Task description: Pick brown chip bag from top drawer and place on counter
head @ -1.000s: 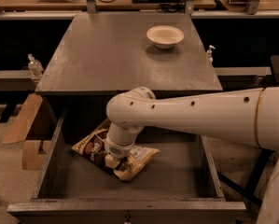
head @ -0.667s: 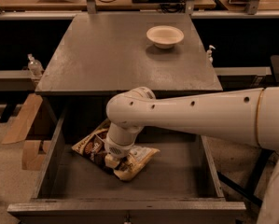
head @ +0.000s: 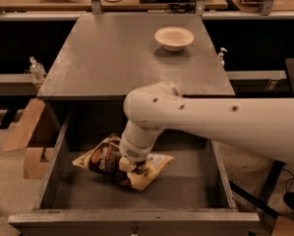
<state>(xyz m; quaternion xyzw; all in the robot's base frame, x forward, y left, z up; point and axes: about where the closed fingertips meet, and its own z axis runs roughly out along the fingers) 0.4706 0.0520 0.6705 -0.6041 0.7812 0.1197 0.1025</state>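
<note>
With the grasp step seemingly in hand, the white end effector (head: pixel 130 163) is lifting the crinkled dark-brown, tan-edged chip bag (head: pixel 103 157) beneath it from the shallow grey wooden drawer (head: pixel 188 188), and the next move likely calls for setting it on the flat grey desk (head: pixel 112 58) behind.

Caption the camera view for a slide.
The gripper at the brown chip bag in the open top drawer; bowl on counter.

The crinkled brown chip bag (head: pixel 103 160) is being lifted from the open top drawer (head: pixel 186 191), gripper (head: pixel 128 164) upon it.
</note>
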